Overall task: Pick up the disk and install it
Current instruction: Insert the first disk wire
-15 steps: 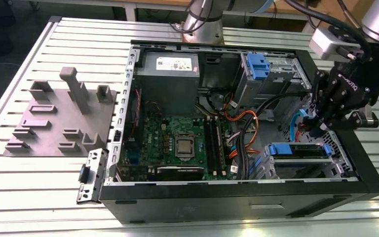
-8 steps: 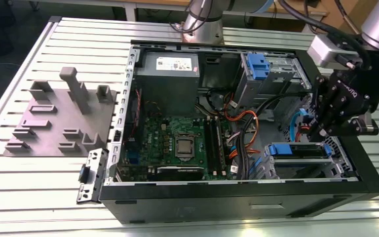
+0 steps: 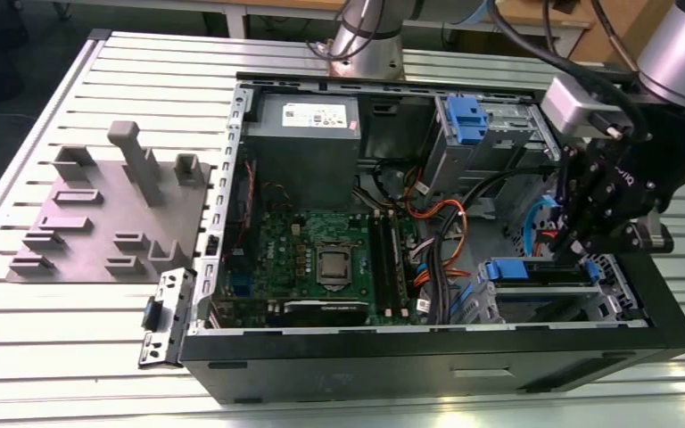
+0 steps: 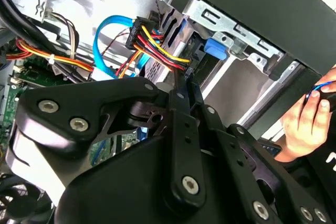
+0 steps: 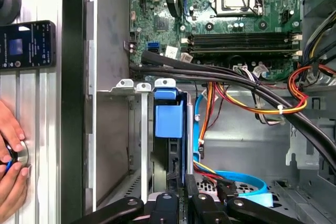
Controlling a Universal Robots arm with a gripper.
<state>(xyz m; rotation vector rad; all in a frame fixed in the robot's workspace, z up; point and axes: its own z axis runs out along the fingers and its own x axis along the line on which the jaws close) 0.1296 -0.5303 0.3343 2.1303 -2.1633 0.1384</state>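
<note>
Hand: our hand [image 5: 178, 184] is down inside the open computer case [image 3: 438, 366], at the drive bay [image 5: 137, 129] in the corner by the case's front wall.
Hand state: it is nearly closed, but we cannot tell if it is clamped on something; its tip is right at the disk's near end.
Disk: the disk [image 5: 169, 119] stands on its thin edge in the drive bay, with its blue rail showing. It is straight ahead of the hand and right next to it.
Long way of the disk: it runs away from the hand, along the slot, toward the metal tabs at the bay's far end.
How far in: we think the disk is already most of the way into the bay.
Close by: a light blue flat cable [image 5: 247, 184] and a bunch of red, yellow and black wires [image 4: 157, 45] sit just beside the hand and could get in the way.
Farther off: the green motherboard [image 5: 236, 19] lies past the bay, beyond thick black cables [image 5: 220, 74].
Outside the case: a person's hand [image 5: 10, 166] rests on the bench [image 3: 57, 339], well apart from our hand.
</note>
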